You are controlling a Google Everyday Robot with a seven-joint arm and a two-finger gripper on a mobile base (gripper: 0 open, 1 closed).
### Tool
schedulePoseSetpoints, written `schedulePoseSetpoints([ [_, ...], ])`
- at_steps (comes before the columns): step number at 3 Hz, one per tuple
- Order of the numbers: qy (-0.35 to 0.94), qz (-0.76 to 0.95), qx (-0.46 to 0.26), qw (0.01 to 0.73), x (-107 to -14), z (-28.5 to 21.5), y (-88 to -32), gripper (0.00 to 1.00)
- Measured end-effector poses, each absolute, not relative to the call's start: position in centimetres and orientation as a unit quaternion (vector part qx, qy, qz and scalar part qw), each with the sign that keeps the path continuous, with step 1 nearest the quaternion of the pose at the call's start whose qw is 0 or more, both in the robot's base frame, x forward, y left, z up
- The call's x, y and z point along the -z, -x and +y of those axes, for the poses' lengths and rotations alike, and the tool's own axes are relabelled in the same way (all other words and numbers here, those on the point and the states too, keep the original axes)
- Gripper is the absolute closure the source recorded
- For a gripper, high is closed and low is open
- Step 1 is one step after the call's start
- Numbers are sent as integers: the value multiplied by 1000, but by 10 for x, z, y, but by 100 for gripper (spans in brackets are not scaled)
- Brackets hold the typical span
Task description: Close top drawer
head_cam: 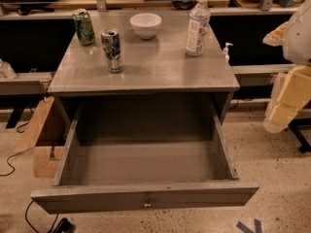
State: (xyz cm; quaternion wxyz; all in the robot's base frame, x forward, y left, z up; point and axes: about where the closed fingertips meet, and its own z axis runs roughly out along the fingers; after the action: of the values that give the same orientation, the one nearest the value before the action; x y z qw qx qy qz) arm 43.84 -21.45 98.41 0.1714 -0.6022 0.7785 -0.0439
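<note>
The top drawer [146, 196] of the grey cabinet [146, 76] is pulled far out toward me. It is a deep grey box whose inside looks empty. Its wide front panel has a small metal knob [146, 204] at the centre. My gripper [282, 108] is part of the white and yellowish arm at the right edge of the view. It hangs beside the cabinet's right side, well apart from the drawer and holding nothing that I can see.
On the cabinet top stand a green can [83, 27], a silver can [112, 50], a white bowl [146, 24] and a water bottle [198, 25]. Cardboard [39, 130] leans at the cabinet's left. Cables lie on the floor at the left.
</note>
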Motion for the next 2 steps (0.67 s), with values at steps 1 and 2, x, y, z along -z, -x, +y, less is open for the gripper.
schedulePoseSetpoints([
  [1, 602, 779, 44, 171, -984, -215, -438, 0],
  [2, 601, 776, 61, 179, -985, -216, -436, 0],
])
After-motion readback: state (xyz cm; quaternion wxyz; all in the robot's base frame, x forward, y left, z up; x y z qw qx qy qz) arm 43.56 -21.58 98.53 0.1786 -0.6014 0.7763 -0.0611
